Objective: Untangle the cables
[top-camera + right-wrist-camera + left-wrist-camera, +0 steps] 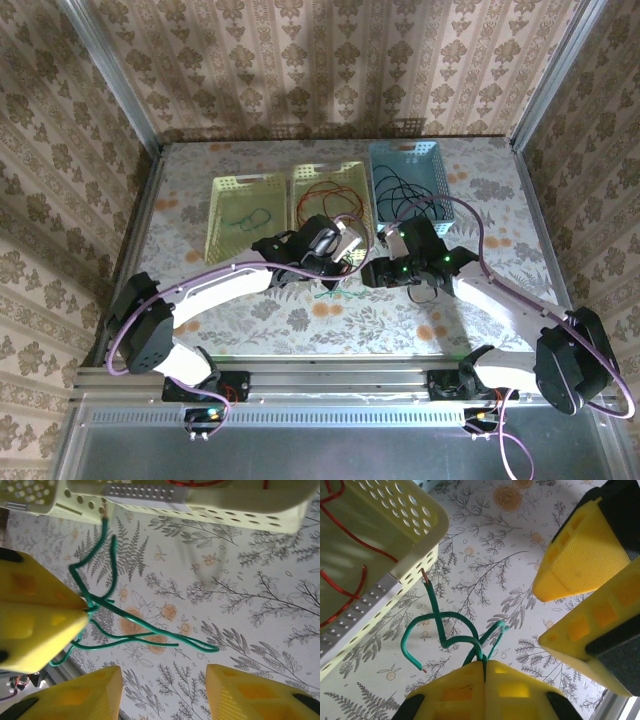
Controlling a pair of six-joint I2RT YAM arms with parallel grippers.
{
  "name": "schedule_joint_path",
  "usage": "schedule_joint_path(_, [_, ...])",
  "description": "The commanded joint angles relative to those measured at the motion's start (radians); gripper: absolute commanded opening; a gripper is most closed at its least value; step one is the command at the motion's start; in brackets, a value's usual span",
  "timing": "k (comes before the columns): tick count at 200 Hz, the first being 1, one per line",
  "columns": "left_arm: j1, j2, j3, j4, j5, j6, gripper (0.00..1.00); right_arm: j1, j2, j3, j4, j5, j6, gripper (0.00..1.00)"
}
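Note:
A thin green cable [441,621] hangs in loose bends just above the floral table, and my left gripper [484,663] is shut on it. In the right wrist view the same green cable [150,629] trails from the left gripper [42,622] in a long narrow loop. My right gripper [163,677] stands open just in front of that loop, with nothing between its fingers. From above, the left gripper [338,252] and the right gripper [376,272] meet at mid-table over the green cable [328,293]. Red cables [335,197], black cables [403,200] and another green cable [247,217] lie in trays.
Three perforated baskets stand in a row at the back: a pale yellow one [215,215], a second pale yellow one [325,168] and a blue one [405,148]. The corner of the middle basket [415,545] is close to the held cable. Walls enclose the table.

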Motion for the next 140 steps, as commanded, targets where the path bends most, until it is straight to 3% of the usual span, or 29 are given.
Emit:
schedule_joint_path(1, [0.006,-0.027,-0.009,0.029,0.055,-0.006,0.0,0.001,0.04,-0.009,0.055,-0.059,-0.028,0.49])
schedule_joint_path(70, [0.034,-0.082,-0.027,0.062,0.204,-0.024,0.0,0.003,0.134,-0.018,0.13,-0.109,-0.044,0.49])
schedule_joint_path(105, [0.061,-0.099,-0.036,0.075,0.295,-0.037,0.0,0.003,0.145,-0.029,0.196,-0.117,-0.033,0.39])
schedule_joint_path(140, [0.067,-0.1,-0.032,0.065,0.323,-0.043,0.0,0.003,0.177,-0.017,0.241,-0.127,-0.011,0.41])
